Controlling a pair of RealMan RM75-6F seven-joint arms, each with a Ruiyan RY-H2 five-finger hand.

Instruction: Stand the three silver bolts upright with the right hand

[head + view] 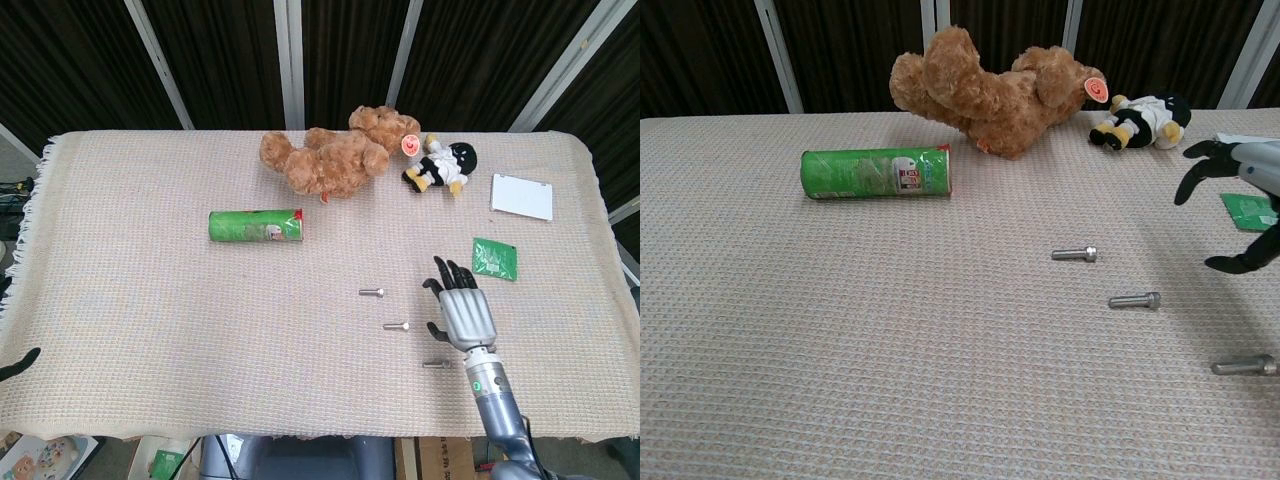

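- Hovering with its fingers spread and nothing in them, the right hand [460, 312] is above the table's [150, 330] front-right part, close to the three silver bolts [396, 326], which all lie flat in a diagonal row.
- The bolts are thin and round, so a careless touch can roll them toward the front edge.
- On the woven cloth, a stood-up bolt can tip over easily.
- The left hand [20, 364] shows only dark fingertips at the front-left edge; I cannot tell its state.

I see three bolts [397, 326] lying in a diagonal row, my right hand [460, 311] just right of them
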